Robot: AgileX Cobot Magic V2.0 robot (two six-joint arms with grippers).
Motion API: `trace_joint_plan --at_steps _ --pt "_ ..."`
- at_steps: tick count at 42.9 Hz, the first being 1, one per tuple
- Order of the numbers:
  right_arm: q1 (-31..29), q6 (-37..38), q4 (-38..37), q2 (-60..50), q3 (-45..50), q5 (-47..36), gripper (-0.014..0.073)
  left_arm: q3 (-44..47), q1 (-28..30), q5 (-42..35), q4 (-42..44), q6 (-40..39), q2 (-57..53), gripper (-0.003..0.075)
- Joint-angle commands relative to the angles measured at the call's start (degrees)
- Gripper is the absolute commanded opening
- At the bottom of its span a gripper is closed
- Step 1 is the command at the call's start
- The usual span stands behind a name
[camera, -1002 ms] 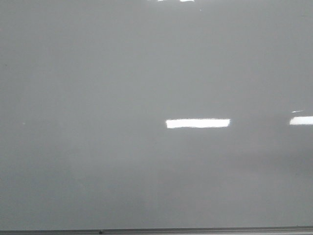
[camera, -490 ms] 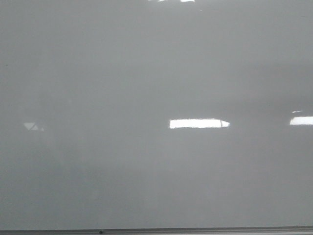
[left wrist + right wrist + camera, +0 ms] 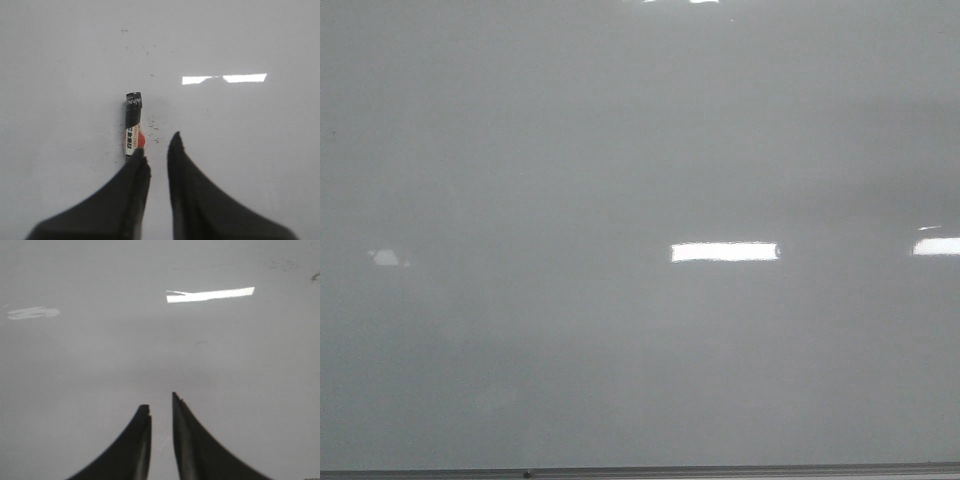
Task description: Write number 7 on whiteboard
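While the marker [image 3: 133, 125] lies flat (capped), the left claw [image 3: 156, 150] hovers beside it.

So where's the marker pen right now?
The marker shows only in the left wrist view, lying on the whiteboard just ahead of the left gripper, beside its fingertips and not between them. The front view doesn't show it.

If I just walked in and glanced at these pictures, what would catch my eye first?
Probably the marker lying on the whiteboard just past the left gripper, whose dark fingers stand slightly apart. Next, the bright light reflection on the board, right of centre in the front view. No writing shows there yet.
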Motion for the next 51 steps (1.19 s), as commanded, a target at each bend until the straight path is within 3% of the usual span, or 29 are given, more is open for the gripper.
trace_joint_plan --at_steps 1,4,7,16,27,34,40,51 --pt "0.0 0.0 0.3 0.9 -1.9 -4.1 0.039 -2.1 0.1 -3.7 -0.3 -0.5 0.8 0.0385" --pt "0.0 0.0 0.3 0.9 -1.9 -4.1 0.0505 -2.1 0.1 -3.6 -0.3 -0.5 0.8 0.0593" --pt "0.0 0.0 0.3 0.9 -1.9 -4.1 0.0561 -2.1 0.1 -3.8 -0.3 -0.5 0.8 0.0705" --pt "0.0 0.0 0.3 0.9 -1.9 -4.1 0.0568 -2.2 0.1 -1.6 0.5 -0.5 2.8 0.0624" --pt "0.0 0.0 0.3 0.9 -1.9 -4.1 0.0568 -7.8 0.1 8.0 2.3 -3.0 24.9 0.0615" --pt "0.0 0.0 0.3 0.9 -1.9 -4.1 0.0568 -13.1 0.1 8.8 7.6 -8.8 37.5 0.0615" --pt "0.0 0.0 0.3 0.9 -1.9 -4.1 0.0568 -16.1 0.1 7.4 19.2 -15.5 44.9 0.0615" --pt "0.0 0.0 0.3 0.9 -1.9 -4.1 0.0568 -16.4 2.5 -4.6 23.2 -17.3 53.7 0.0587"
